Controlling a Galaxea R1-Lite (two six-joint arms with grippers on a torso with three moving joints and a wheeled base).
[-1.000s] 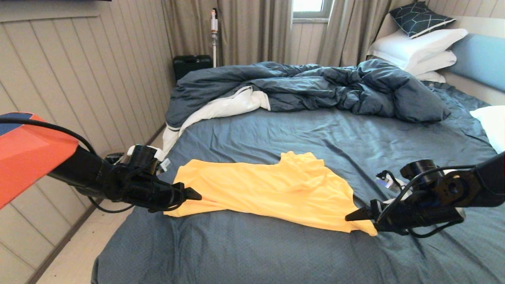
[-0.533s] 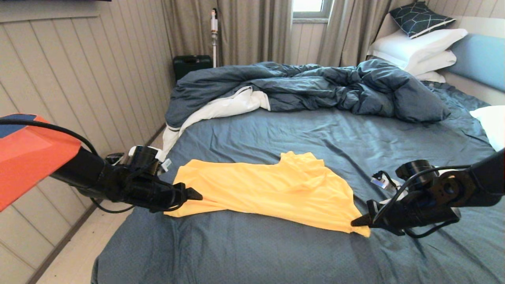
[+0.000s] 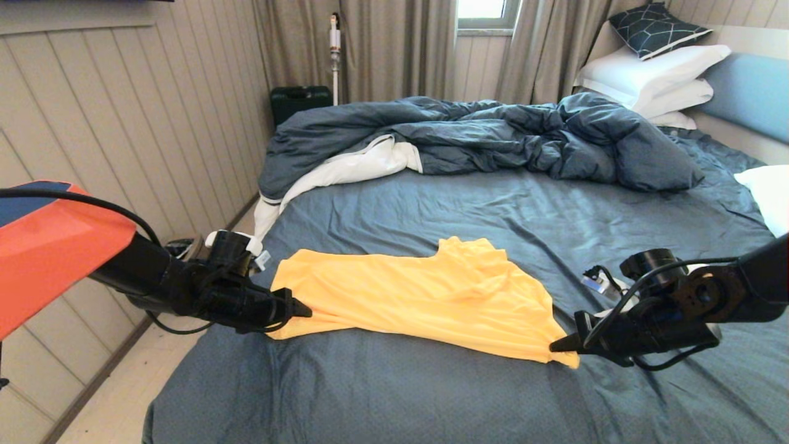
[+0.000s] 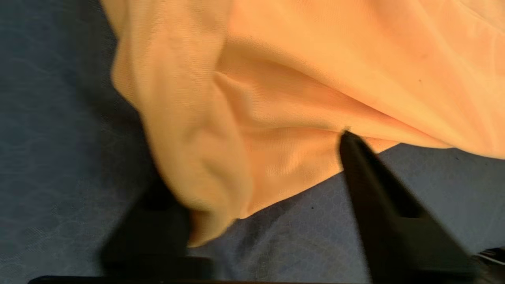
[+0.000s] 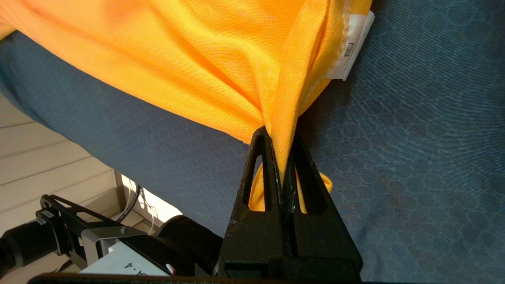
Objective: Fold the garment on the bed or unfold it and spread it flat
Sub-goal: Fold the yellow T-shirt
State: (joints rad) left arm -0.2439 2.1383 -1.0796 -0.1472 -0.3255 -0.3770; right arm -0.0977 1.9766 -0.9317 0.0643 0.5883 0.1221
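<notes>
The yellow garment point(image 3: 419, 296) lies rumpled across the near part of the bed point(image 3: 431, 209), its long side running left to right. My left gripper point(image 3: 302, 309) is at the garment's left end. In the left wrist view this gripper point(image 4: 252, 165) is open, with a fold of the garment point(image 4: 276, 79) lying between its spread fingers. My right gripper point(image 3: 558, 346) is at the garment's near right corner. Seen from the right wrist, that gripper point(image 5: 279, 136) is shut on a bunched pinch of yellow fabric point(image 5: 197, 59), beside a white tag point(image 5: 351, 43).
A rumpled dark blue duvet point(image 3: 493, 135) with white underside covers the far half of the bed. White pillows point(image 3: 653, 74) are stacked at the far right. A panelled wall point(image 3: 123, 123) runs close along the bed's left side, and a black case point(image 3: 299, 102) stands by the curtains.
The right gripper's jaws have shut on the garment's near right corner and shifted slightly right. The left gripper has sunk a little onto the left end.
</notes>
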